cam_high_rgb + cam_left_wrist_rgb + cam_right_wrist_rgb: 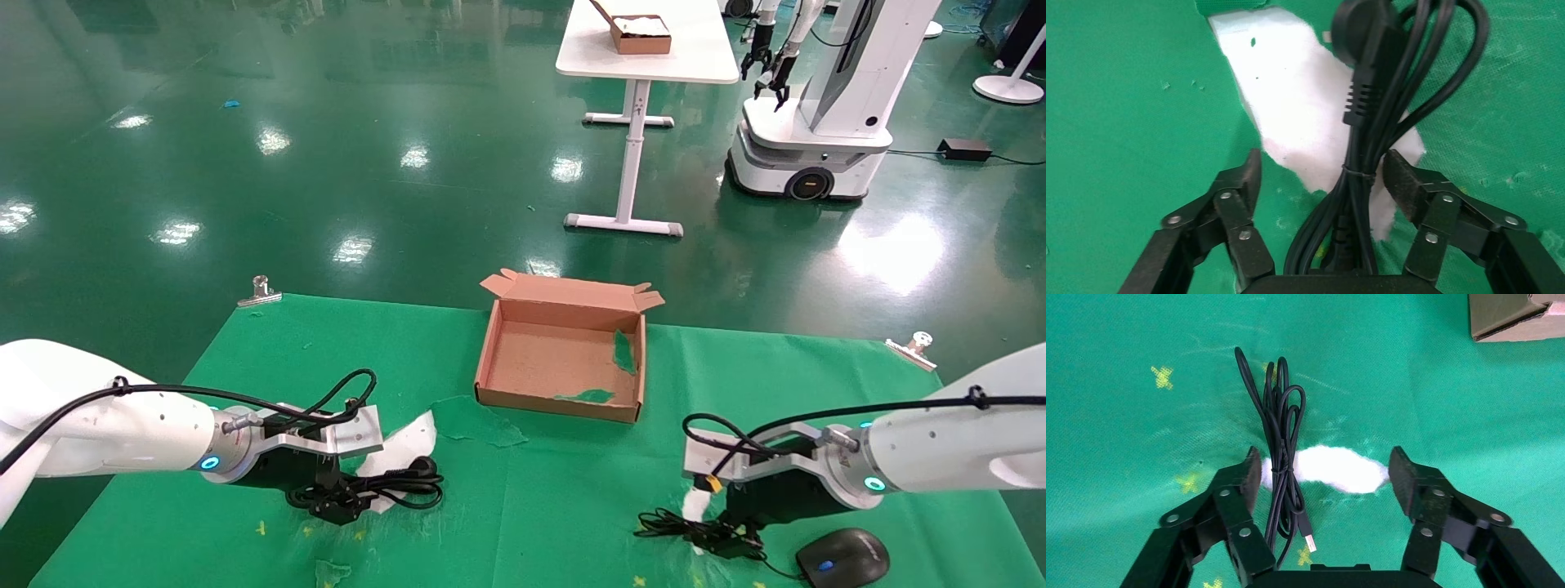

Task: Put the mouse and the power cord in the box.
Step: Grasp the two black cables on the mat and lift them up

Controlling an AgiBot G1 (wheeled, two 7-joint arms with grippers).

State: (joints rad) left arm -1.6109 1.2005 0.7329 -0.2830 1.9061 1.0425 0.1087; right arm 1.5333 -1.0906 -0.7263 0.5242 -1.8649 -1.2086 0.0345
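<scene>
On the green-covered desk (531, 490), both hands were seen lowered over bundled cables while the box (564, 359) stood unfilled between and beyond them, its flaps open and only scraps of green inside. The left hand (1321, 177) was spread wide, with the power cord (1376, 122) lying between its 2 fingers (1248, 177), tied at the middle and untouched by either pad; the cord's long axis ran straight out from the palm toward the plug, so that a closing of the fingers would be judged to fall across the bundle at its tie. In the head view the same cord (392, 486) was placed at the desk's near left, over a torn white patch, with the box ahead and to the right of that hand. The right hand (1324, 471) was likewise spread, but the mouse's coiled wire (1281, 447) lay close beside 1 finger instead of centred, its length again running away from the palm. The mouse (843, 556) itself rested at the near right edge of the desk, just beside that hand (719, 535) and on the side away from the box. Nothing had been gripped by either hand.
</scene>
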